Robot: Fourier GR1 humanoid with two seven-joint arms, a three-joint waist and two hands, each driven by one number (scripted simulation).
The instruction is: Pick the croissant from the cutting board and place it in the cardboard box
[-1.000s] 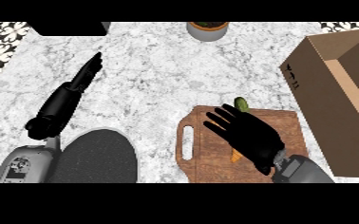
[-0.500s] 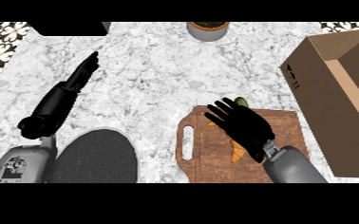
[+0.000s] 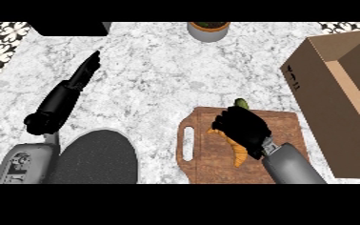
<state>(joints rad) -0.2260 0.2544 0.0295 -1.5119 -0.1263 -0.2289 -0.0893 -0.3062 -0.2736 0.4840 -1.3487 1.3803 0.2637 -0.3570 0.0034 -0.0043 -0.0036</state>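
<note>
A wooden cutting board with a handle slot lies at the lower middle right of the counter. On it lies a golden croissant, partly covered by my right hand, whose fingers curl down over the croissant's upper end. A small green thing peeks out just beyond the hand at the board's far edge. The open cardboard box stands at the right edge. My left hand hovers with straight fingers above the counter at the left.
A dark round pan sits at the lower left beside my grey left forearm. A plant pot stands at the back middle. A black block fills the back left corner.
My right hand has curled its fingers down onto the croissant's upper end; earlier they were spread open above the board. The left arm stayed put.
</note>
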